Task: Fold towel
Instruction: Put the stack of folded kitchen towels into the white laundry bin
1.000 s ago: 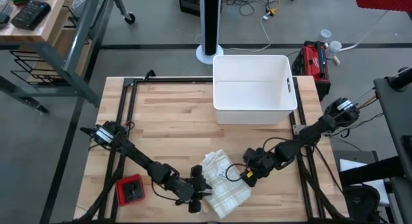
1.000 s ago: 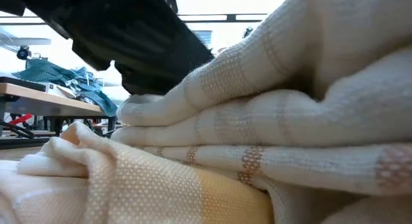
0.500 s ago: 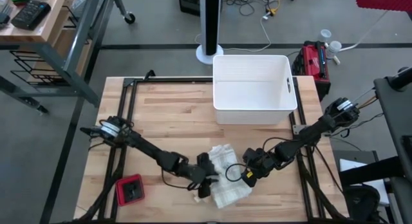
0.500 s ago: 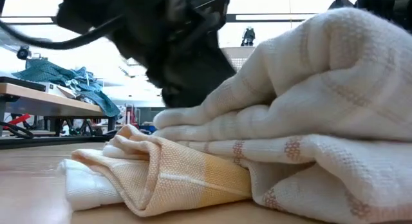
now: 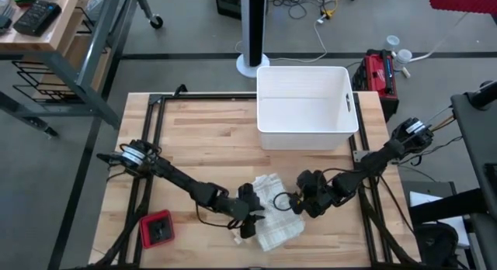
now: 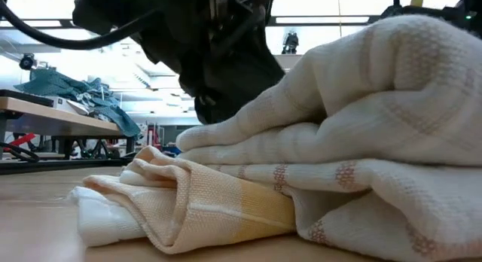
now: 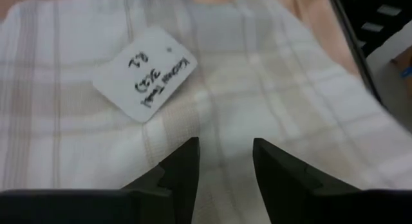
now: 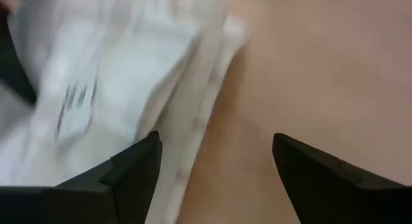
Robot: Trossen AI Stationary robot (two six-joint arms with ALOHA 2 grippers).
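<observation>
The towel [image 5: 273,210] lies between both hands, with the bin [image 5: 306,107] behind it.

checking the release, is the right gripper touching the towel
Apart. The right wrist view shows the right gripper open, bare table between its fingers, and the towel off to one side.

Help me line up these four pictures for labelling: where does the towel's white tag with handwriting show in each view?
High view: no tag can be made out on the towel.
Low view: not visible; only folded towel layers.
Left wrist view: the tag lies flat on the towel, beyond the left gripper.
Right wrist view: a blurred pale patch with dark marks, probably the tag.
Shared landmark: the towel itself.
</observation>
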